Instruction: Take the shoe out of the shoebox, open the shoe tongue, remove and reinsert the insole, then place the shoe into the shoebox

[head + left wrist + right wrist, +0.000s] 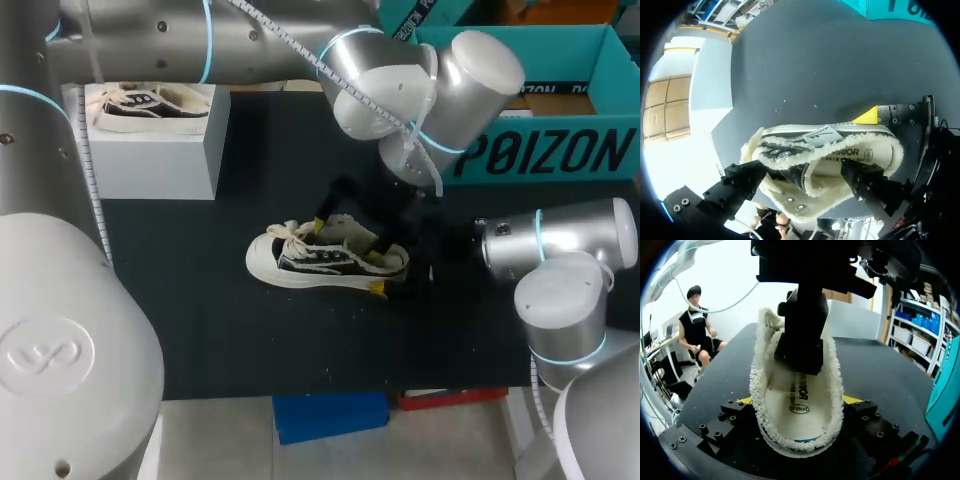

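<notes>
A black mat [200, 330] covers the table. At its middle a low cream and black canvas shoe with a fleecy lining [300, 262] lies out of the box, sole down.

The left gripper [805, 167] reaches down into the shoe's mouth from above. Its fingers stand wide apart, one [747, 180] at the laced front and the other [867, 180] over the cream insole [800, 405] near the heel, with nothing pinched between them. The left arm's body hides the middle of the shoe from the right wrist view.

The right gripper [799, 400] is clamped on the heel, one yellow tip against each side.

Behind stands the open teal cardboard shoebox [540, 150], well apart. At the far left corner a white block [160, 150] carries a second matching shoe [150, 108].
</notes>
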You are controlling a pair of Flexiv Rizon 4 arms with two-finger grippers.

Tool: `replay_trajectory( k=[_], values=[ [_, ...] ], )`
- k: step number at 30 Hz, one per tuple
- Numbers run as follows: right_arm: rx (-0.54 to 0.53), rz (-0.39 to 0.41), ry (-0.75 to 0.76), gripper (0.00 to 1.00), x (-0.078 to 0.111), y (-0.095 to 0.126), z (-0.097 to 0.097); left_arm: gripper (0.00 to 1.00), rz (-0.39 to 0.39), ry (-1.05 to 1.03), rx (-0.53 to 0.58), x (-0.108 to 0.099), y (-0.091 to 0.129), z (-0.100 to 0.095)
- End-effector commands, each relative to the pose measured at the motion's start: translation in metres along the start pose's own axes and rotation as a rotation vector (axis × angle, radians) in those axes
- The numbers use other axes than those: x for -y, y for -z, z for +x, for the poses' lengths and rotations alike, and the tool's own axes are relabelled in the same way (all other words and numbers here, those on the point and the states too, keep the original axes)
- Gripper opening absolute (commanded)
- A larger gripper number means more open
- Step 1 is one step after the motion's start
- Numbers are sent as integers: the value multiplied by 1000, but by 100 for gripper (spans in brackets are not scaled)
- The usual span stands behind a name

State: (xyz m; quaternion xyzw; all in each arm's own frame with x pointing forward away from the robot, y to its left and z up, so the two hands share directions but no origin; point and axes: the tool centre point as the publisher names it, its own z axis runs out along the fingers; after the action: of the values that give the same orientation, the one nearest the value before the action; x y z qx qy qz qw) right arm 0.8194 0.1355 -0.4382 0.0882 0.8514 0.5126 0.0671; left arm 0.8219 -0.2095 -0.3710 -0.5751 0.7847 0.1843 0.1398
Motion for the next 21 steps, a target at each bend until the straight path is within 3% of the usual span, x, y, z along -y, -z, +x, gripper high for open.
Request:
replay_trajectory(
  k=[1, 3, 6, 10, 13, 16, 21],
  values=[
    [1, 3, -2, 0, 0, -3, -1, 73, 3, 9, 33, -7, -1, -2],
    [1, 3, -2, 0, 0, -3, -1, 65, -6, 13, 57, -10, -2, -4],
    [1, 3, -2, 0, 0, -3, -1, 69, -17, 10, 81, -14, -5, -7],
    [1, 3, -2, 0, 0, -3, -1, 65, -20, 7, 84, -18, -7, -8],
    [1, 3, -2, 0, 0, -3, -1, 44, -25, 3, 95, -19, -9, -9],
    [1, 3, -2, 0, 0, -3, -1, 0, -22, -11, 112, -19, -9, -9],
    [1, 3, -2, 0, 0, -3, -1, 0, -20, -15, 115, -20, -9, -8]
  ],
)
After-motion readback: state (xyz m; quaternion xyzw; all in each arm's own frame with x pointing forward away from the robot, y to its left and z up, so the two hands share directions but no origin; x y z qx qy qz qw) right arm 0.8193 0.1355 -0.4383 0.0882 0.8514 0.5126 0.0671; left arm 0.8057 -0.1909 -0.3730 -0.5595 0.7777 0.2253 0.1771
